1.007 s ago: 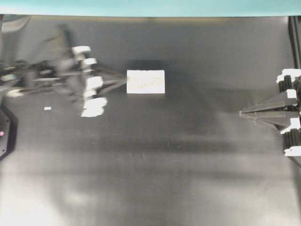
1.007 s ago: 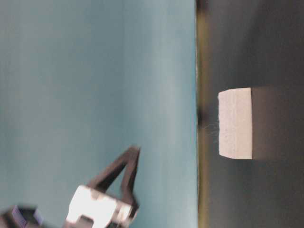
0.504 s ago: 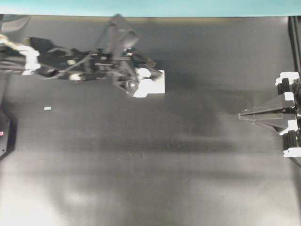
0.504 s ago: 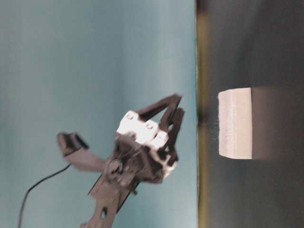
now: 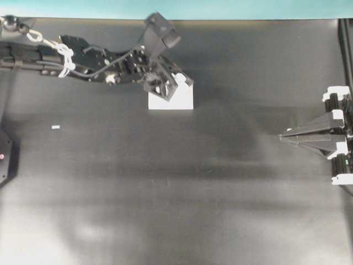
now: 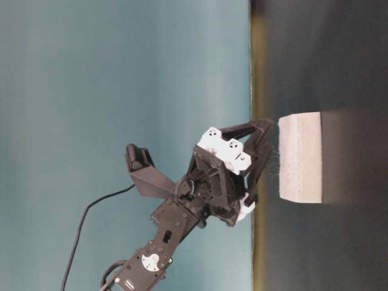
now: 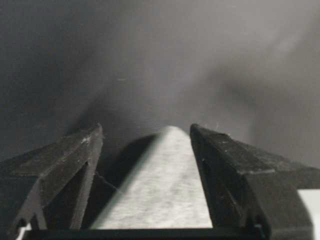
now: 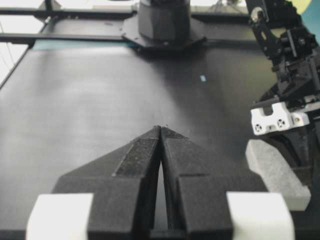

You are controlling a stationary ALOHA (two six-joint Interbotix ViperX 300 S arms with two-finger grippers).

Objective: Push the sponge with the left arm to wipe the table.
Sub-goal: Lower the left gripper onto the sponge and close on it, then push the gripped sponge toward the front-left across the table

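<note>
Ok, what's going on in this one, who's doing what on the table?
The left arm reaches across the dark table to the white sponge. Its left pincer is open, with the two fingers just above the sponge. The sponge lies flat on the table. The right pincer is shut and parked at the table's right side, apart from the sponge.

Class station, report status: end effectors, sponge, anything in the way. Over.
Left end effector open, just above the sponge. Right end effector shut, parked apart. Sponge flat on the table. Wiping path unobstructed; only a small fleck, off to the side.
</note>
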